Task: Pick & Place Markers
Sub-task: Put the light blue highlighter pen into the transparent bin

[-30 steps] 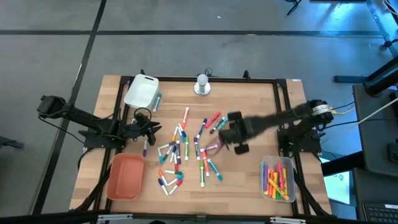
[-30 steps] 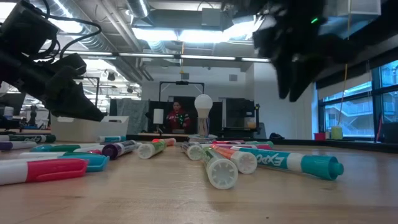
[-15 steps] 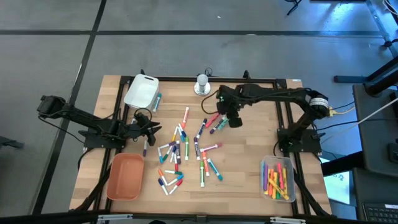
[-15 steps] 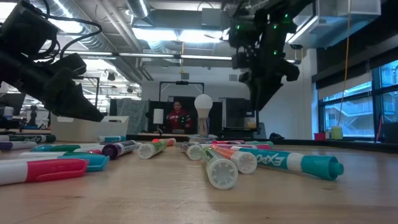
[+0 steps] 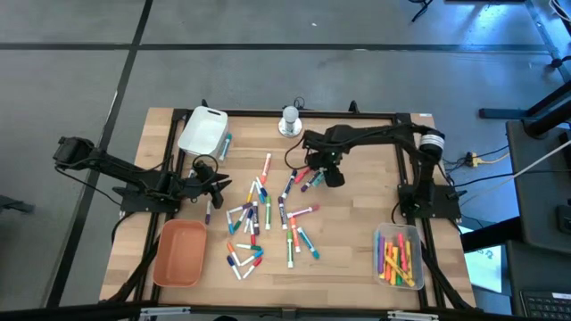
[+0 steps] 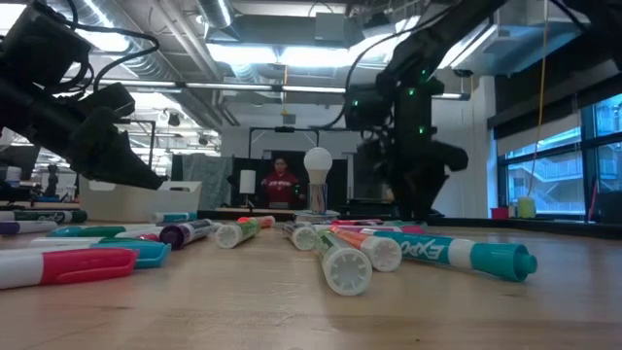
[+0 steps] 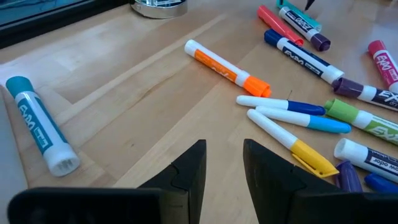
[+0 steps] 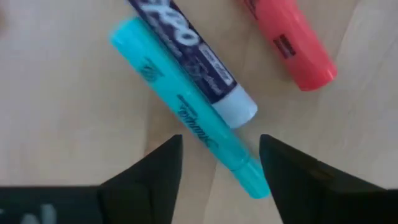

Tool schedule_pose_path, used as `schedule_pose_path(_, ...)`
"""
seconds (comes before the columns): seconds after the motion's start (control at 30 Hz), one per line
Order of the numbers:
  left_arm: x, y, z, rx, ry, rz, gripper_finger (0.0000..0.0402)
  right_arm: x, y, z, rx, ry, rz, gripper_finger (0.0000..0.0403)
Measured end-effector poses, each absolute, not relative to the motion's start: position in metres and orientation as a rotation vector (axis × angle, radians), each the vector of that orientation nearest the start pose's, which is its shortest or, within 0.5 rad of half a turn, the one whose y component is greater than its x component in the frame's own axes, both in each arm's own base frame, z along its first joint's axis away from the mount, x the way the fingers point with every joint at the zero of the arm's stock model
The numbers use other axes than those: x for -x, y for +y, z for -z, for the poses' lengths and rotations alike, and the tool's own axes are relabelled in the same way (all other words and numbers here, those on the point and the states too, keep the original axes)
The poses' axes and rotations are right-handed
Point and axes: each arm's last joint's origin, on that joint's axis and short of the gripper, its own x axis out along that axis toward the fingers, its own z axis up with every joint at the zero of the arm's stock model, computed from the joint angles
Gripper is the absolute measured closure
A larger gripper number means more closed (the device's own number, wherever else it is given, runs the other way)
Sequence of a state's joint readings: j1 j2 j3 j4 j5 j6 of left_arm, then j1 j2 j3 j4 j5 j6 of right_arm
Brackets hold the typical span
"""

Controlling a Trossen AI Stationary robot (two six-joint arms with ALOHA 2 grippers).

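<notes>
The markers (image 5: 268, 212) lie scattered over the middle of the wooden table (image 5: 357, 259), with bare wood around the pile: a broad open strip on the right between the pile and the clear tray (image 5: 399, 256) of sorted markers at the near right corner, and open board along the far edge beside the small white lamp (image 5: 290, 120). The orange tray (image 5: 179, 252) sits at the near left, the white tray (image 5: 202, 130) at the far left, with one teal-capped marker (image 5: 227, 142) just beside its right edge.

The right gripper (image 5: 328, 169) is low over the far right fringe of the pile, its jaws released and spread wide. Its wrist view shows what the overhead cannot: a teal marker (image 8: 189, 112) runs between the two fingers (image 8: 146, 171), with a white-and-purple marker (image 8: 193, 59) lying alongside it and a red marker (image 8: 289, 40) just beyond.

The left gripper (image 5: 212, 188) hovers at the pile's left edge. Its jaws stand partly apart with nothing between them; its wrist view looks over bare wood toward an orange-capped marker (image 7: 227, 67). From table height, a person (image 6: 281, 184) shows far behind the lamp.
</notes>
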State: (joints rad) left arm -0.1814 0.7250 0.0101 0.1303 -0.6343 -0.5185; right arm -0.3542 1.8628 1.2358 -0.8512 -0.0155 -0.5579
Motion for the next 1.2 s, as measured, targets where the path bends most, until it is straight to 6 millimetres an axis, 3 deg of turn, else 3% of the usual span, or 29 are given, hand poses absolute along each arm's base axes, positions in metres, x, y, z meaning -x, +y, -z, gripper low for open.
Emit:
schedule_pose_path(0.13, -0.124, -0.005, -0.113, 0.264, 0.41, -0.564, 0.03, -0.32, -0.119, -0.15, 0.183, 1.539, -0.121, 0.0174)
schedule_pose_path(0.23, -0.124, -0.005, -0.113, 0.264, 0.412, -0.561, 0.03, -0.321, -0.118, -0.143, 0.117, 1.562, -0.106, 0.0187)
schedule_pose_path(0.37, -0.124, -0.005, -0.113, 0.265, 0.412, -0.56, 0.03, -0.322, -0.115, -0.138, 0.035, 1.579, -0.061, 0.0238)
schedule_pose_path(0.53, -0.124, -0.005, -0.113, 0.265, 0.413, -0.559, 0.03, -0.319, -0.107, -0.139, -0.024, 1.625, -0.024, 0.0334)
schedule_pose_path(0.6, -0.124, -0.005, -0.113, 0.265, 0.413, -0.559, 0.03, -0.317, -0.1, -0.14, -0.064, 1.659, 0.001, 0.0341)
schedule_pose_path(0.77, -0.124, -0.006, -0.113, 0.269, 0.417, -0.549, 0.03, -0.316, -0.071, -0.14, -0.172, 1.743, 0.115, 0.0341)
schedule_pose_path(0.97, -0.124, -0.006, -0.113, 0.269, 0.417, -0.549, 0.03, -0.313, -0.016, -0.146, -0.182, 1.865, 0.179, 0.0341)
schedule_pose_path(1.2, -0.124, -0.006, -0.113, 0.274, 0.416, -0.55, 0.03, -0.302, 0.041, -0.191, -0.18, 1.667, 0.403, 0.0341)
